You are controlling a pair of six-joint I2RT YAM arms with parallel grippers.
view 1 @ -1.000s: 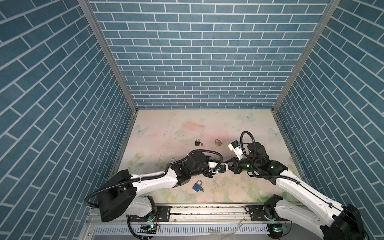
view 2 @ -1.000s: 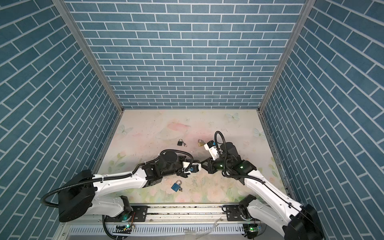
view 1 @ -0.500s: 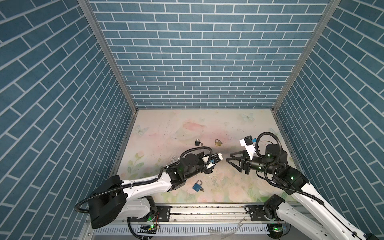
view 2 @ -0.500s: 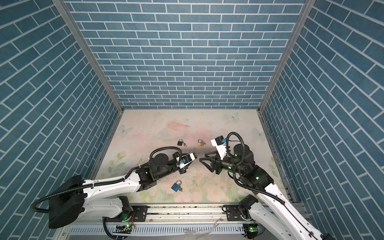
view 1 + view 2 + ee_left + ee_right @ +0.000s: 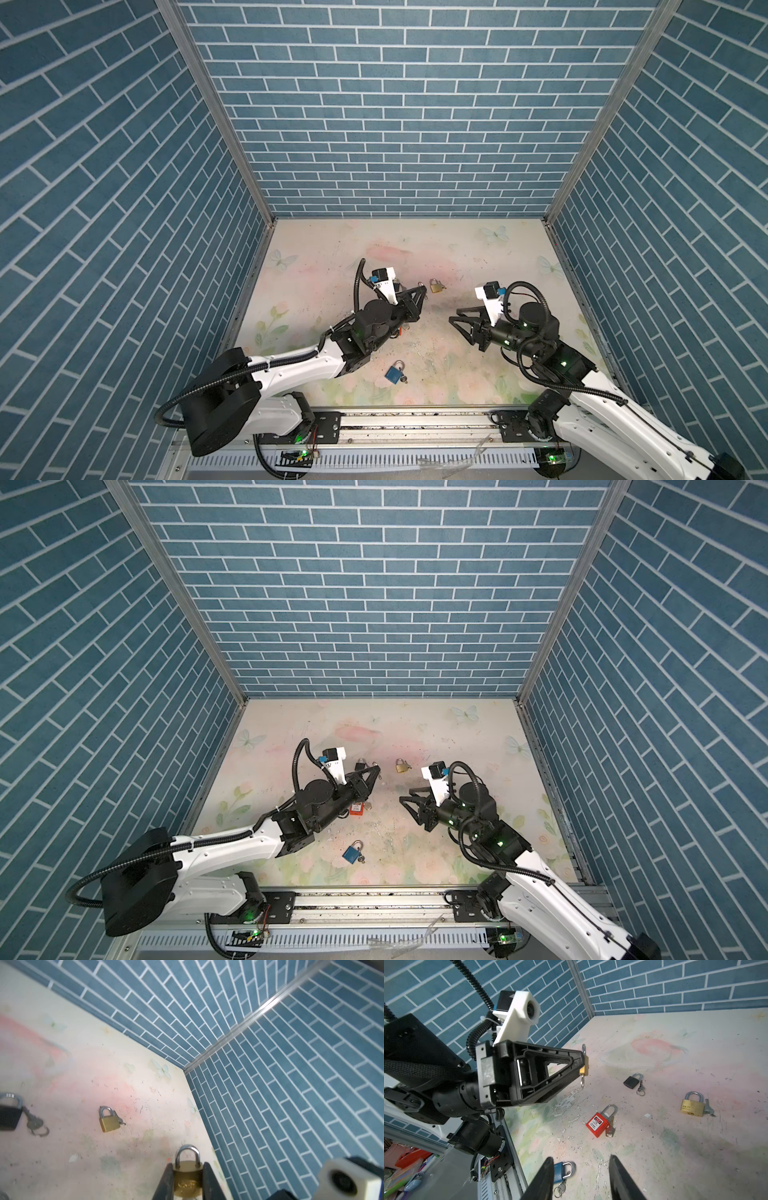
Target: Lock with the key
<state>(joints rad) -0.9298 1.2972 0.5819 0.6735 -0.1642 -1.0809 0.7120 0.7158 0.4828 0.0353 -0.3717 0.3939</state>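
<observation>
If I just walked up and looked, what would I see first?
Probably the left gripper pinching a small gold padlock, key sticking out, up off the flowery table, with blue brick walls all around. Next, the bright red padlock lying on the table near the middle, and the right gripper, open and empty, facing the left one.

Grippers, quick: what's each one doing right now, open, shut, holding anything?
Left gripper: shut on the small brass padlock, with its key hanging below.
Right gripper: open, nothing between the jaws.
</observation>
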